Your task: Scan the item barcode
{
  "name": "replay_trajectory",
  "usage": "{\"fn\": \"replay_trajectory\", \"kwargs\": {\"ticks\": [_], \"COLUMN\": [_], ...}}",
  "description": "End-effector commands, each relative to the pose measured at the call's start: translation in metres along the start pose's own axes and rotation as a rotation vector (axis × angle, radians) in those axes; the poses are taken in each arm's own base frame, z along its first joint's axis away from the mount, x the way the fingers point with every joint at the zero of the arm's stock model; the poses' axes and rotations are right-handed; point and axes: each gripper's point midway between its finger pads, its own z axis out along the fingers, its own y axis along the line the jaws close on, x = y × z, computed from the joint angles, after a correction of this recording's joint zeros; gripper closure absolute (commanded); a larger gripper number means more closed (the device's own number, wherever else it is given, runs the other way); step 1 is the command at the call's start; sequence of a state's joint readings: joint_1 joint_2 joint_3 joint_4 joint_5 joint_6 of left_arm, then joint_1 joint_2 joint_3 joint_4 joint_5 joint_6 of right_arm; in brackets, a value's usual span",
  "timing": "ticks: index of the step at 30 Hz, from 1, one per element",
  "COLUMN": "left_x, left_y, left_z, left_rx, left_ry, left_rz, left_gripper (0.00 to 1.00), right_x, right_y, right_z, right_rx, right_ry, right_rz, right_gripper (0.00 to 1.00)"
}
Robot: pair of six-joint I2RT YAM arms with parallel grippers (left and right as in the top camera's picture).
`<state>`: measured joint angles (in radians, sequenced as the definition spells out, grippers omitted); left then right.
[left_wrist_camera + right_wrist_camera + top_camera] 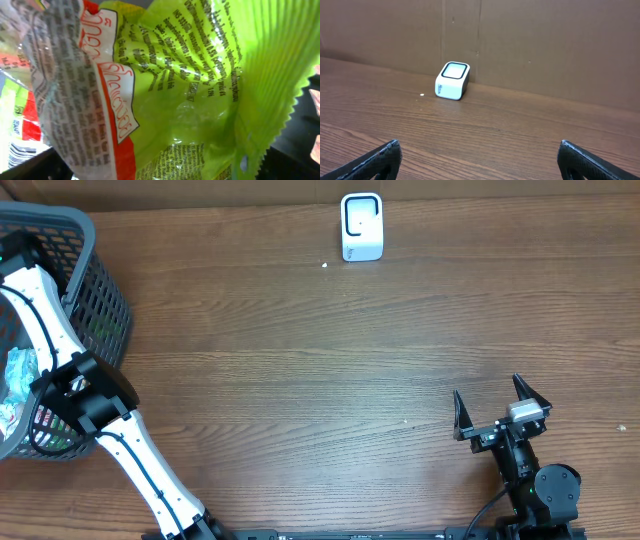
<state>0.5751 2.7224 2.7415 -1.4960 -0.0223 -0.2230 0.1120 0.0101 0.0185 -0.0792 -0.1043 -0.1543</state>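
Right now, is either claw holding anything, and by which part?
Right claw open, empty. Left claw in the basket at a green snack packet; hold cannot be told.

A crumpled lime-green snack packet (200,100) with black print, a red-and-white band and a zigzag crimped edge lies close before the left gripper (167,152), while the small white scanner (452,81), dark-rimmed window up, stands well ahead of the right gripper (480,150), slightly to its left.

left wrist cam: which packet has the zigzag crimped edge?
The lime-green packet; its pleated, saw-toothed seal runs down the frame's right. The clear packet left of it, with red-orange print, shows no such edge.
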Motion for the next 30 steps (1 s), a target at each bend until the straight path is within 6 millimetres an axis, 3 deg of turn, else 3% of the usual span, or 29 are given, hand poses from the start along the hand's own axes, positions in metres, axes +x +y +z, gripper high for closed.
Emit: {"fn": "replay_trajectory", "kwargs": {"ticks": [1, 2, 3, 10, 14, 16, 18, 20, 21, 24, 30], "left_x": [0.041, 0.041, 0.041, 0.047, 0.031, 0.02, 0.005, -0.001, -0.004, -0.004, 0.012], "left_y": [-0.007, -0.009, -0.009, -0.008, -0.008, -0.008, -0.008, -0.006, -0.004, 0.001, 0.018], "left_z": [0.088, 0.088, 0.088, 0.078, 0.042, 0.013, -0.037, -0.069, -0.099, -0.157, -0.24], "left_rx": [0.016, 0.025, 0.025, 0.027, 0.043, 0.056, 0.076, 0.084, 0.092, 0.104, 0.071], "left_ry": [0.219, 0.221, 0.222, 0.246, 0.171, 0.104, -0.01, -0.078, -0.141, -0.254, -0.411], "left_rz": [0.059, 0.069, 0.069, 0.066, 0.057, 0.055, 0.046, 0.034, 0.029, 0.025, -0.009], "left_gripper": [0.3, 0.68, 0.96, 0.96, 0.96, 0.96, 0.96, 0.96, 0.96, 0.96, 0.96], "right_x": [0.002, 0.002, 0.002, 0.002, 0.002, 0.002, 0.002, 0.002, 0.002, 0.002, 0.002], "right_y": [0.0, 0.0, 0.0, 0.0, 0.0, 0.0, 0.0, 0.0, 0.0, 0.0, 0.0], "right_z": [0.0, 0.0, 0.0, 0.0, 0.0, 0.0, 0.0, 0.0, 0.0, 0.0, 0.0], "right_rx": [0.002, 0.002, 0.002, 0.002, 0.002, 0.002, 0.002, 0.002, 0.002, 0.002, 0.002], "right_ry": [-0.003, -0.002, -0.002, -0.002, -0.002, -0.002, -0.002, -0.002, -0.003, -0.002, -0.003], "right_rz": [0.0, 0.0, 0.0, 0.0, 0.0, 0.0, 0.0, 0.0, 0.0, 0.0, 0.0], "right_gripper": [0.0, 0.0, 0.0, 0.0, 0.0, 0.0, 0.0, 0.0, 0.0, 0.0, 0.0]}}
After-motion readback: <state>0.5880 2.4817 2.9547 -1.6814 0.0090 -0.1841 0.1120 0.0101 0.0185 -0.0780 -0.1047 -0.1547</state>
